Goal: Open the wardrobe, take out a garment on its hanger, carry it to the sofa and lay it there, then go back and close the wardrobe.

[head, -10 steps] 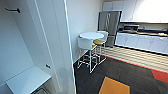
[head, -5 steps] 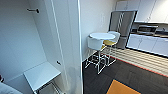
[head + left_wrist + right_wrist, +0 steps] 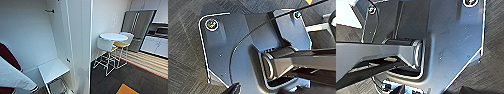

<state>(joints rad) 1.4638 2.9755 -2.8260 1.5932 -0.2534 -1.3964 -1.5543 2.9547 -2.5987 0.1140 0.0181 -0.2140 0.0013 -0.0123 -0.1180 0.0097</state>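
1. Presently, the wardrobe point(image 3: 62, 37) stands open in the head view, taking up the left half of the picture: white interior, a white back wall, and a white vertical panel or door edge running down the middle of the frame.
2. A short dark rail stub point(image 3: 50, 11) projects high up inside the wardrobe. A white shelf point(image 3: 52, 70) sits low in the interior, with metal framework visible beneath it.
3. A dark red top point(image 3: 8, 58) shows at the lower left edge, inside the wardrobe. Across it lies a white sleeve or panel point(image 3: 15, 76) with a striped cuff; whether this belongs to the red top or to another item cannot be told.
4. To the right of the wardrobe, well apart, stand a round white table point(image 3: 113, 37) and white stools on wire legs, one with a yellow seat point(image 3: 121, 44). A steel fridge point(image 3: 136, 27) and white kitchen cabinets point(image 3: 156, 45) are behind them.
5. Floor: dark carpet point(image 3: 130, 80), with an orange patch at the lower edge.
6. Arm pose: both wrist views look down past the robot's own dark plate onto grey carpet. The state of the left and right jaws cannot be told.
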